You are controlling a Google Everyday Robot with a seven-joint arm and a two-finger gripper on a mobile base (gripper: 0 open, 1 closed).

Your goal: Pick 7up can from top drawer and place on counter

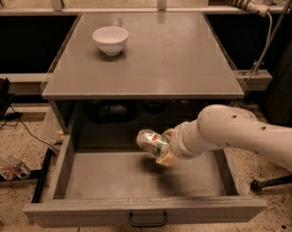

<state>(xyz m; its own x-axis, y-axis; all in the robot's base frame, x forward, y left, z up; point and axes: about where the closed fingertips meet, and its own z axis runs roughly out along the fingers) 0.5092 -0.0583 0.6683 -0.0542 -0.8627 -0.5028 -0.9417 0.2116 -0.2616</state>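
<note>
The 7up can (151,142), silvery with a green band, is tilted on its side in my gripper (164,149), lifted clear of the floor of the open top drawer (112,178). Its shadow falls on the drawer floor below. My gripper is shut on the can, and its tan fingers (168,157) wrap the can's right end. My white arm (233,132) reaches in from the right, over the drawer's right side. The counter (175,57) lies above and behind, flat and grey.
A white bowl (110,39) stands on the counter's back left. The drawer's front has a small dark handle (148,220). Cables and clutter lie on the speckled floor at left (8,166). A white hose and cable (262,28) hang at the right.
</note>
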